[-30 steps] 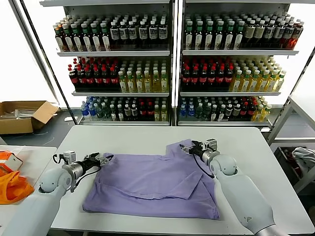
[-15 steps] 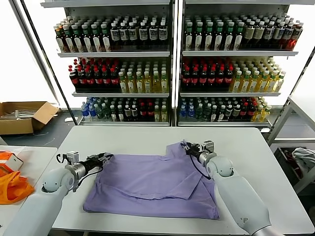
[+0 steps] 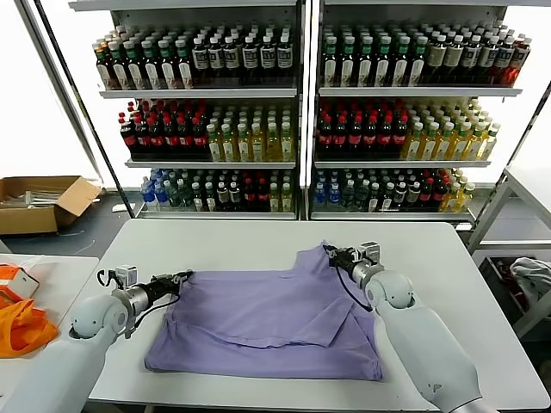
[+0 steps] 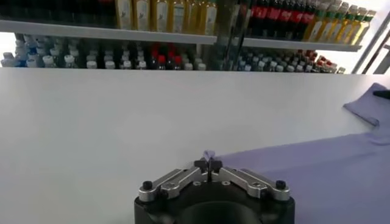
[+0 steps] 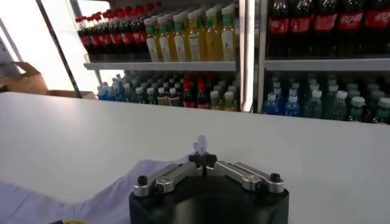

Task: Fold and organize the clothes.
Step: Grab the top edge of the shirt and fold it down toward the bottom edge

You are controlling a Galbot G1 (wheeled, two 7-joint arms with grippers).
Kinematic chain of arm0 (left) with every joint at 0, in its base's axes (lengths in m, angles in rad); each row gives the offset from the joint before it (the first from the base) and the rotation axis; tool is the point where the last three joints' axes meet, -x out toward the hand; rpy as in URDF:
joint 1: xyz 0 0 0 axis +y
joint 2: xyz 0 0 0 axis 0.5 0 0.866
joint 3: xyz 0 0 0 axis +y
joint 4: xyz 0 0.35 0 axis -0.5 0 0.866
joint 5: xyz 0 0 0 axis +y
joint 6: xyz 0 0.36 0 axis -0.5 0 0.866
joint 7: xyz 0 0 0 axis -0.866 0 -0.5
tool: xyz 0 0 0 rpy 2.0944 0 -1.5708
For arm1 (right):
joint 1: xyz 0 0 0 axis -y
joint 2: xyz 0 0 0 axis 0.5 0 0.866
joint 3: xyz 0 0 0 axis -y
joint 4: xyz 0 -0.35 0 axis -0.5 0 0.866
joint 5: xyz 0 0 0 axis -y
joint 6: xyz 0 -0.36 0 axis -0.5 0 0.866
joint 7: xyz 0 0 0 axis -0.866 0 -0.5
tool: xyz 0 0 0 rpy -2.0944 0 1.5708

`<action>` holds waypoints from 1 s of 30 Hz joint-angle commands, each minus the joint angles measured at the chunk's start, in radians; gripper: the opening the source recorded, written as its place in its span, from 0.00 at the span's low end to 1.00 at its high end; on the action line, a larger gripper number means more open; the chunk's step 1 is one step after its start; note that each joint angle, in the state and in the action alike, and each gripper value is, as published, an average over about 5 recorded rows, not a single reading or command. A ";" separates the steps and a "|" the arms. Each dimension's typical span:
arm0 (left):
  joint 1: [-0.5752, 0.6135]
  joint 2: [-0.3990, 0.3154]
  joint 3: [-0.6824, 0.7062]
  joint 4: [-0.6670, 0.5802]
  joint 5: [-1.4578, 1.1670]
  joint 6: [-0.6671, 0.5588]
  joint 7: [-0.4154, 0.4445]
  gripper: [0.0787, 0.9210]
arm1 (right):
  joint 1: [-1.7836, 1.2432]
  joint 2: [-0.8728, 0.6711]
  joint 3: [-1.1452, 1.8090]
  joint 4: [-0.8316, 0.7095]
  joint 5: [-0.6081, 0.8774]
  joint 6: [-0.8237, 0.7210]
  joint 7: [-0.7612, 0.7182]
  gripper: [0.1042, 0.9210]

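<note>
The T-shirt (image 3: 267, 323) lies partly folded, mostly flat, on the white bench (image 3: 258, 237); further folds remain. The left gripper (image 3: 183, 277) has its fingers closed on the shirt's far left corner, and the right gripper (image 3: 331, 254) is pinched on the far right corner. Stocked drink shelves (image 3: 297, 112) stand behind the bench.

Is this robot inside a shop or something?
Probably a shop, or a mock-up of one: shelves packed with drink bottles stand behind a white table, where a purple T-shirt lies spread out.
</note>
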 commanded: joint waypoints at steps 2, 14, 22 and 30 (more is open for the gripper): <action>0.158 0.025 -0.145 -0.237 -0.032 0.006 -0.026 0.01 | -0.155 -0.078 0.088 0.348 0.075 -0.028 0.040 0.00; 0.390 0.050 -0.274 -0.494 -0.040 0.005 -0.067 0.01 | -0.543 -0.185 0.263 0.732 0.113 -0.031 0.062 0.00; 0.594 0.039 -0.353 -0.584 0.024 0.012 -0.070 0.01 | -0.805 -0.186 0.359 0.851 0.030 -0.007 0.047 0.00; 0.715 0.015 -0.396 -0.585 0.133 -0.006 -0.027 0.01 | -0.976 -0.168 0.383 0.869 -0.097 0.055 0.012 0.00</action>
